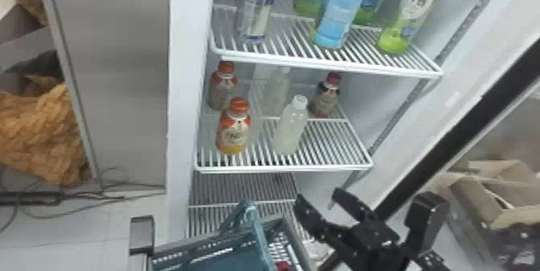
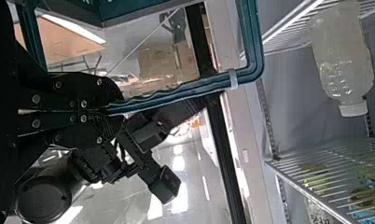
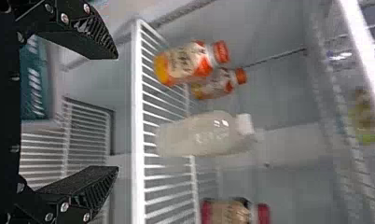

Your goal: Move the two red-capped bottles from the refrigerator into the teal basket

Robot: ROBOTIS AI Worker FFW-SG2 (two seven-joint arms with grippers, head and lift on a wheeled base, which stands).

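In the head view, two bottles with orange-red caps (image 1: 233,133) (image 1: 223,87) stand at the middle shelf's left; a dark-red-capped bottle (image 1: 326,97) stands back right. My right gripper (image 1: 317,202) is open below the shelf's front edge. In the right wrist view the fingers of my right gripper (image 3: 116,113) are apart, before the orange-capped bottles (image 3: 190,63) (image 3: 218,84) and dark-red-capped bottle (image 3: 232,211). Below the shelf is the teal basket (image 1: 217,256), a small red thing (image 1: 283,266) inside. My left gripper (image 2: 112,110) is shut on its handle (image 2: 176,93).
Two pale white-capped bottles (image 1: 290,127) (image 1: 277,91) stand mid-shelf. Tall bottles (image 1: 341,9) (image 1: 412,13) and a can (image 1: 257,7) stand on the upper shelf (image 1: 321,63). The refrigerator's left wall edge (image 1: 183,89) and open door (image 1: 462,133) flank the shelves. Cardboard boxes (image 1: 478,194) lie at right.
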